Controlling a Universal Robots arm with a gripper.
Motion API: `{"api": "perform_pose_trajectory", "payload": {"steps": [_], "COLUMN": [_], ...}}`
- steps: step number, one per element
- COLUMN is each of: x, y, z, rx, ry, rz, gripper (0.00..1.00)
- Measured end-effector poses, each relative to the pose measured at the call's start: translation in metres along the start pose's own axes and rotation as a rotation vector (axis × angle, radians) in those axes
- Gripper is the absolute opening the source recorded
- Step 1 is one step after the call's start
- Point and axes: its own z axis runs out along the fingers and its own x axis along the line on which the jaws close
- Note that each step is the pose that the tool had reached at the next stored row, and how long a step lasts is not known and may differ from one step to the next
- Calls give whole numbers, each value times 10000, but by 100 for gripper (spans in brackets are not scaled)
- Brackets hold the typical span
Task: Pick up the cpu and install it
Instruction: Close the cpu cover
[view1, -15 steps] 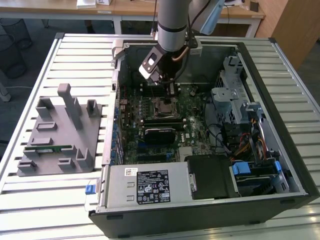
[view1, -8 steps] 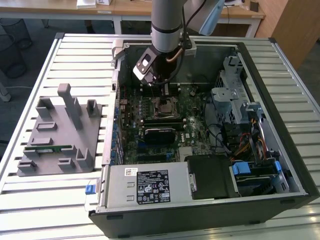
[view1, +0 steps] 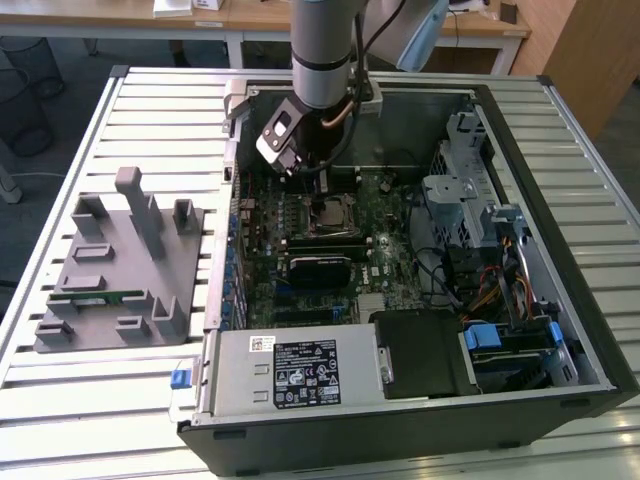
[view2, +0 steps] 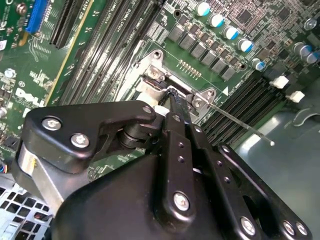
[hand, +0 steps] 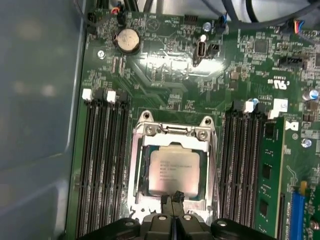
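Bright even room light, soft shadows, pale glare on the motherboard (hand: 162, 65)

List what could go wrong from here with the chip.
The cpu lies in the socket frame with the shut fingers at its edge; a push there may tilt or shift it. The thin lever stands free, so the cpu looks unclamped and could be nudged out.

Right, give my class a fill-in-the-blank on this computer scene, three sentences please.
1. The cpu lies flat in the ____ on the motherboard.
2. The gripper, at the cpu's edge, has its fingers ____.
3. The stick on the grey fixture is ____.
Missing words: socket; shut; green.
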Motion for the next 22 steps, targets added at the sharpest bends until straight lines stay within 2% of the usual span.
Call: {"api": "perform_pose_trajectory", "payload": {"steps": [6, 11, 22], "x": [2, 1, -10], "y": [-1, 14, 136], "z": [72, 94, 124], "rx": [-4, -5, 19], "ry": [44, 86, 111], "rz": [-26, -39, -53], "gripper": [11, 11, 11]}}
